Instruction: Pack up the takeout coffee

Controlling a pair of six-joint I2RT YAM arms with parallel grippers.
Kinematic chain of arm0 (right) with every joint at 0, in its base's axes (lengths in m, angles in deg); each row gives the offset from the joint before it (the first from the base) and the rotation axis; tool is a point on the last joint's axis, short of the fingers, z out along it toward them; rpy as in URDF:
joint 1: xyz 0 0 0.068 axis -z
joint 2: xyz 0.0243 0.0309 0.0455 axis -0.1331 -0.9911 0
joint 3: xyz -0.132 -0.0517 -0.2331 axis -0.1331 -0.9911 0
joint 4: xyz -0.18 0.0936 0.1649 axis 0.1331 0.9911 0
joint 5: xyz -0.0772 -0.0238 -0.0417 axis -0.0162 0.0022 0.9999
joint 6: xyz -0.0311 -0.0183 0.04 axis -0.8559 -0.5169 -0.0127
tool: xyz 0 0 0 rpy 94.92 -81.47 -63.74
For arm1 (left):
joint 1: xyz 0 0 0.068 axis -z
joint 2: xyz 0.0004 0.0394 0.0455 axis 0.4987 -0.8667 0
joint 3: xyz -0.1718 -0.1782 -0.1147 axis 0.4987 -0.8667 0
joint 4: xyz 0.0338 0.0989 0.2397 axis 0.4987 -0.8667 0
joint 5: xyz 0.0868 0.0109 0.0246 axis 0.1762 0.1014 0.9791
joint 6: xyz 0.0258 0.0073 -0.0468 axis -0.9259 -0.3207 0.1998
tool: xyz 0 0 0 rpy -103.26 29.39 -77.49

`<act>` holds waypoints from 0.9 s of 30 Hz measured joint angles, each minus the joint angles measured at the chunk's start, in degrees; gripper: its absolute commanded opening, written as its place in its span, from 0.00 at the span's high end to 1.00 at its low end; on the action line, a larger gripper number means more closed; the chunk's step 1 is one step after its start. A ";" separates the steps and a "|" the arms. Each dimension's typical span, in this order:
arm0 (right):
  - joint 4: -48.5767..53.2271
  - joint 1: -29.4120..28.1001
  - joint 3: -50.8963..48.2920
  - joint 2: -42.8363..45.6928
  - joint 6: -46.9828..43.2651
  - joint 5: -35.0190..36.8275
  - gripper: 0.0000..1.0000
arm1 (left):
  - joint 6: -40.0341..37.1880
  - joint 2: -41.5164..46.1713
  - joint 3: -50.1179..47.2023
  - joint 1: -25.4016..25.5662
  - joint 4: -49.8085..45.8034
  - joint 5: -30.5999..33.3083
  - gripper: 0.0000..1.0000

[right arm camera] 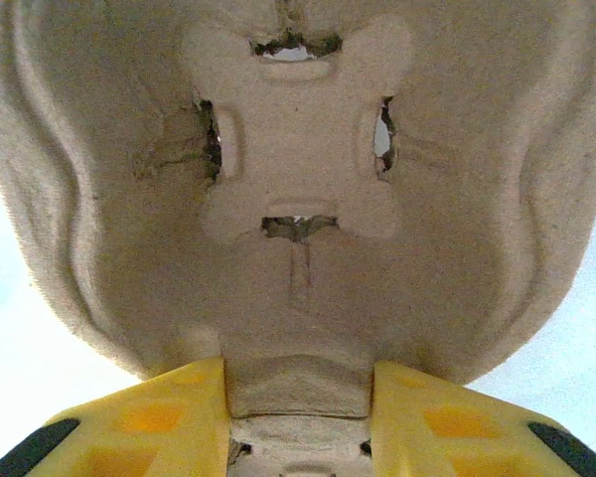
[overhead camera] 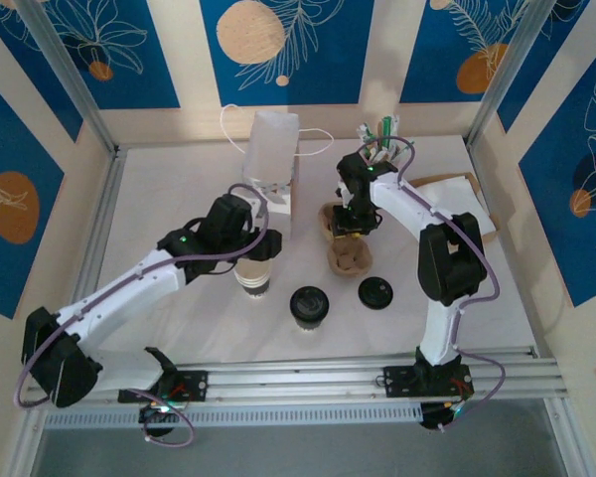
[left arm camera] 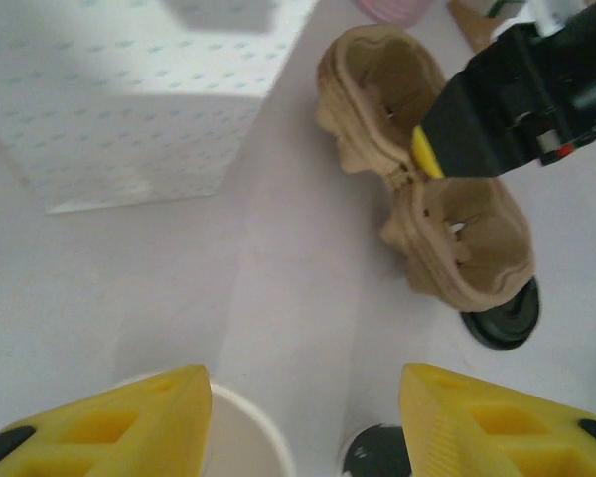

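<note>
The takeout coffee point(overhead camera: 309, 305), a small cup under a black lid, stands near the table's front middle; its lid edge point(left arm camera: 372, 455) peeks in at the bottom of the left wrist view. My left gripper point(overhead camera: 250, 253) point(left arm camera: 303, 427) hovers open over a lidless cream cup point(overhead camera: 253, 279) point(left arm camera: 240, 442), whose rim lies partly under the left finger. The right gripper point(overhead camera: 356, 217) point(right arm camera: 298, 383) is shut on the middle ridge of a brown cardboard cup carrier point(overhead camera: 346, 248) point(left arm camera: 447, 238) point(right arm camera: 298, 179), both of whose pockets are empty.
A loose black lid point(overhead camera: 375, 292) point(left arm camera: 502, 318) lies just in front of the carrier. A white paper bag point(overhead camera: 275, 164) point(left arm camera: 129, 99) stands at the back, left of the carrier. A brown-edged tray with a white sheet on it and a holder of small items point(overhead camera: 379, 134) sit at the back right.
</note>
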 measured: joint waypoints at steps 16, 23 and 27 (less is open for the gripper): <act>-2.56 5.01 -4.87 2.75 0.04 -1.44 0.62 | 4.61 -22.14 14.91 6.86 6.69 -1.92 0.53; -3.37 6.03 -6.51 4.81 0.42 -2.86 0.62 | 10.49 -28.44 14.67 6.86 12.68 -5.84 0.58; -3.41 6.27 -6.93 4.90 0.44 -3.04 0.62 | 14.08 -29.73 12.68 6.64 18.53 -8.66 0.60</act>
